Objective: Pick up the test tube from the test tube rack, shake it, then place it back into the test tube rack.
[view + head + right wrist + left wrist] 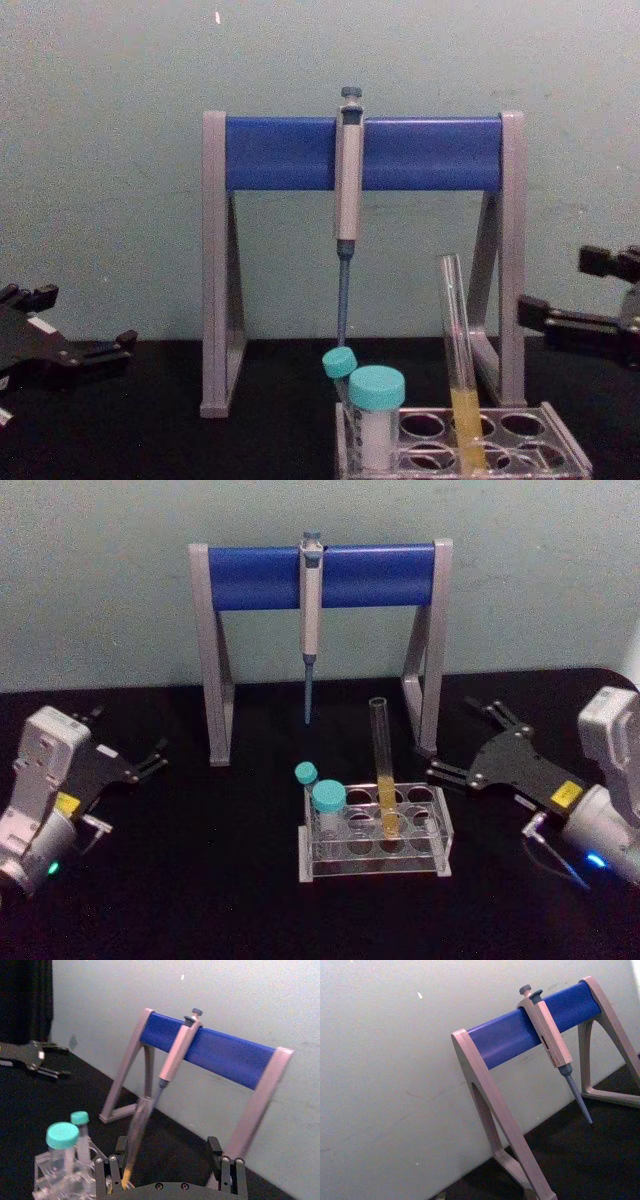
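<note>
**Tube standing in the rack, both grippers wide and holding nothing**

On your far left, the left gripper (157,758) rests low over the dark surface (200,890), well apart from the glassware. Its fingers are spread, with nothing between them.

Behind the middle stands the grey-and-blue pipette stand (250,577), with a pipette (311,630) hanging from its bar, tip down.

In front of it, two teal-capped tubes (328,798) sit at the left end of the test tube rack (372,868).

Just right of them is the test tube (382,765). Its long axis runs nearly vertical, open mouth up and rounded end down in a hole near the middle of the rack. It is not quite plumb: in both the head and chest views the mouth leans a little to the left. Yellow liquid fills its lower part. You cannot cleanly trace its bottom through the clear plastic. It looks to be in the front row, though that is hard to confirm. The chest view cuts off the rack's base.

On your right, the right gripper (462,740) sits near the rack's right end, fingers pointing toward it and spread wide around nothing. From its wrist camera the tube is smeared, standing close to one finger (111,1170). The head view shows the gripper apart from the tube.
</note>
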Motion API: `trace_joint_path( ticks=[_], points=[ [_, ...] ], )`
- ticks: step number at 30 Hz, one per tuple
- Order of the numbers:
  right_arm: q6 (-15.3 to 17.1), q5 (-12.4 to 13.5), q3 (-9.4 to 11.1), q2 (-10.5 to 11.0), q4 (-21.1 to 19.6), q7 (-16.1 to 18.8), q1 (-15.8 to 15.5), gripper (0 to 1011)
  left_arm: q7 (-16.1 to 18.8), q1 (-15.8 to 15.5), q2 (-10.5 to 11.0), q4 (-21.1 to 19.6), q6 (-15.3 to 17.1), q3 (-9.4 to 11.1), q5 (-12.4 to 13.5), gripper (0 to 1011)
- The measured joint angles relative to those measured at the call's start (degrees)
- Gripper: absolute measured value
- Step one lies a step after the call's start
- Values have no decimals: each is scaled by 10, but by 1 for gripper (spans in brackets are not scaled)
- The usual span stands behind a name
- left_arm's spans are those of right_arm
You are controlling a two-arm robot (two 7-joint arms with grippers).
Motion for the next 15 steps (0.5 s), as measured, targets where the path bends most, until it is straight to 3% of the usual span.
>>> trace_joint_path(
  ticks=[7, 15],
  points=[
    [46, 24, -8, -34, 11, 29, 25, 1000, 0, 0, 0, 0, 0, 0, 0, 1001],
    [93, 29, -13, -63, 21, 34, 48, 1000, 0, 0, 0, 0, 0, 0, 0, 1001]
  ],
)
